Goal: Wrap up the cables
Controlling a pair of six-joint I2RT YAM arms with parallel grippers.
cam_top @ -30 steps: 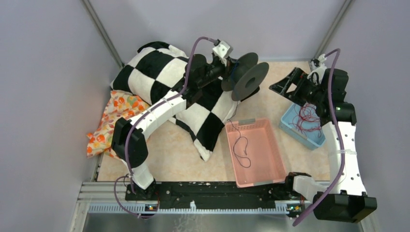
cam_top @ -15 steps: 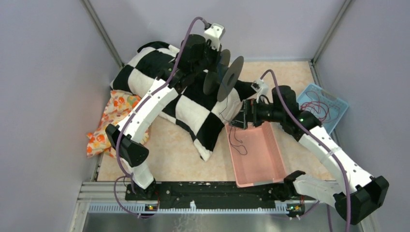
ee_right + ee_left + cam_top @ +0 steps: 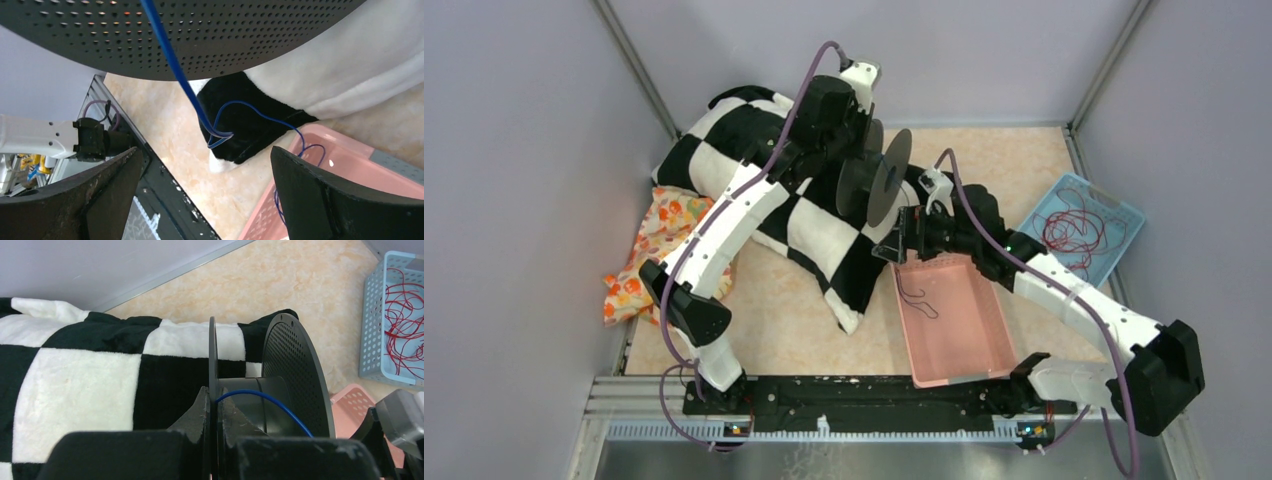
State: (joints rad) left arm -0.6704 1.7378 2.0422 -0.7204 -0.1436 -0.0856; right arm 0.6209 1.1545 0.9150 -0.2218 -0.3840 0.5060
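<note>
A black spool [image 3: 879, 180] hangs upright over the checkered cushion, and my left gripper [image 3: 861, 160] is shut on its thin near flange [image 3: 212, 355]. In the left wrist view both jaws pinch that flange at the gripper [image 3: 213, 407]. The cable [image 3: 270, 402], a thin dark blue wire, arcs off the spool hub. It drops past the perforated flange [image 3: 200, 35], where the cable [image 3: 175, 65] kinks and loops into the pink basket [image 3: 350, 165]. Its loose end [image 3: 919, 300] lies inside. My right gripper [image 3: 894, 240] sits just below the spool, open; the gripper [image 3: 210, 200] holds nothing.
A black-and-white checkered cushion [image 3: 724, 160] fills the back left, with an orange floral cloth [image 3: 664, 240] beside it. The pink basket [image 3: 999, 320] stands in the near middle. A blue basket [image 3: 1114, 215] of red wires sits at the far right by the wall.
My right arm swung left from the blue basket to just under the spool, jaws open. My left arm pulled the spool left and turned it edge-on.
</note>
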